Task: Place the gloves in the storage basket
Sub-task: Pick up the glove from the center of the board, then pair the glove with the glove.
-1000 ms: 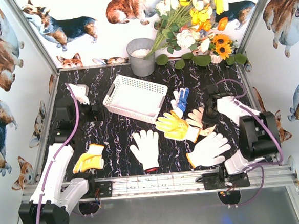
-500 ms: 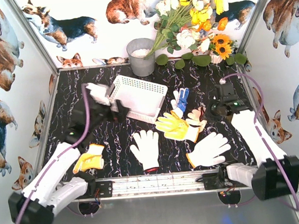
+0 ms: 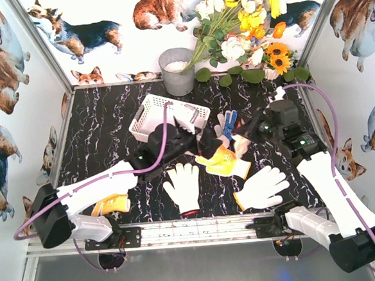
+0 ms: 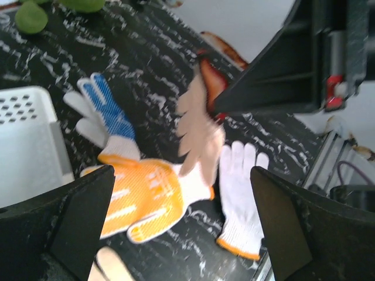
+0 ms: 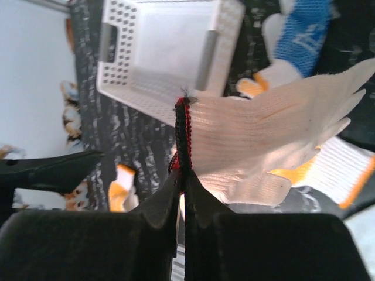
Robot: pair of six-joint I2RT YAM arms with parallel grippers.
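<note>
Right gripper is clenched on the red cuff of the cream glove. The cuff edge is pinched between the fingertips and the glove body fans out sideways, off the table. In the top view the grip sits beside the storage basket, off its right-hand side rather than above it, between the blue-palm glove and the yellow glove.

Left gripper is released, jaws wide with nothing between them. It hovers at the basket's near right corner. Its camera looks down on the yellow glove. The blue-palm glove's cuff butts against that glove, and the lifted cream glove hangs just past it.

Every other glove in view lies flat on the table, outside the basket:
- The white glove with orange cuff is front right, apart from the yellow one.
- The plain white glove is front centre, fingers pointing toward the basket.
- The orange-yellow glove is front left, partly under the left arm.

Basket is mid-table, skewed to the table edges. The left arm covers its near right corner in the top view. Grey bucket and flowers are along the back edge, well apart from both grippers.
</note>
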